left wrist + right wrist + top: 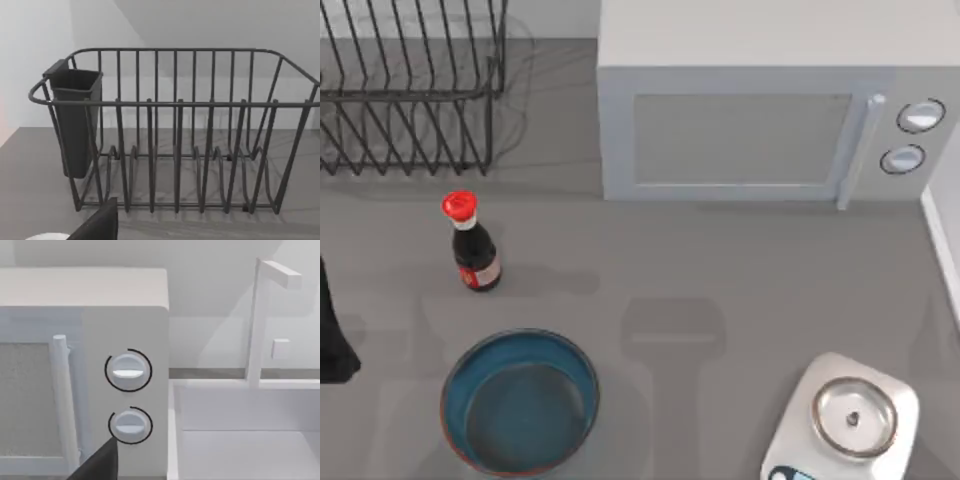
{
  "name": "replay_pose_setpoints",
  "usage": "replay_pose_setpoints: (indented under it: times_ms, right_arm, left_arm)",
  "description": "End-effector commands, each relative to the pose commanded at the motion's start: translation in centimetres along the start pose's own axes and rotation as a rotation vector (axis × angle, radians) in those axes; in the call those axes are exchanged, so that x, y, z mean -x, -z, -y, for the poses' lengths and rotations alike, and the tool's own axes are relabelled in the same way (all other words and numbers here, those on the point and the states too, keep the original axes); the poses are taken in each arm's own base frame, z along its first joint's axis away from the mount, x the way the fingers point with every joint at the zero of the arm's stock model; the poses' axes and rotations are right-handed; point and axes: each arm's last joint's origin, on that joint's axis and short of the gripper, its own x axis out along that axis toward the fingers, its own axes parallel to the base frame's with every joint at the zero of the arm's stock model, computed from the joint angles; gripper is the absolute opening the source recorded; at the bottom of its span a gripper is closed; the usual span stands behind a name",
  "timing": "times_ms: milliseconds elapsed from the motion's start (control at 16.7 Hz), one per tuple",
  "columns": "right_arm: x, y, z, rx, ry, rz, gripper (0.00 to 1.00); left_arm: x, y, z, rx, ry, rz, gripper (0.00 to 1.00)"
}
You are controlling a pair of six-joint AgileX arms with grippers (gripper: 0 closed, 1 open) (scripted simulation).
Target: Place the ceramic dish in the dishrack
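Glossy teal-blue ceramic dish (520,402), round, shallow and straight-walled with a reddish-brown rim, sits upright on the grey surface (720,270) near the front left. Just behind it stands a small dark bottle with a red cap (472,245). Farther back, in the left rear corner, is the black wire dishrack (410,90) with upright tines; the left wrist view shows a dark cutlery holder (75,120) hanging on one end of the dishrack. A pale grey microwave with two round dials (770,110) stands at the back right. A white kitchen scale with a silver round plate (845,420) lies front right. The left arm (332,330) rests at the left edge; whether either tool is open or closed cannot be told.
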Motion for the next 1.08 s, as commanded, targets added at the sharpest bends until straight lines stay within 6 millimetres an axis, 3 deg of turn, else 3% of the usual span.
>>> replay_pose_setpoints:
  times_ms: [300, 600, 840, 1080]
  right_arm:
    - [0.0, 0.0, 0.0, 0.0, 0.0, 0.0, 1.0]
    - [0.0, 0.0, 0.0, 0.0, 0.0, 0.0, 1.0]
    - [0.0, 0.0, 0.0, 0.0, 0.0, 0.0, 1.0]
    - [0.0, 0.0, 0.0, 0.0, 0.0, 0.0, 1.0]
  left_arm:
    - [0.0, -1.1, 0.4, 0.039, 0.041, -0.058, 1.0]
    - [-1.3, -5.7, 2.4, 0.169, 0.169, -0.351, 1.0]
    - [-5.0, -8.4, 6.1, 0.218, 0.223, -0.765, 1.0]
    - [-8.8, -8.6, 11.8, 0.169, 0.185, -1.169, 1.0]
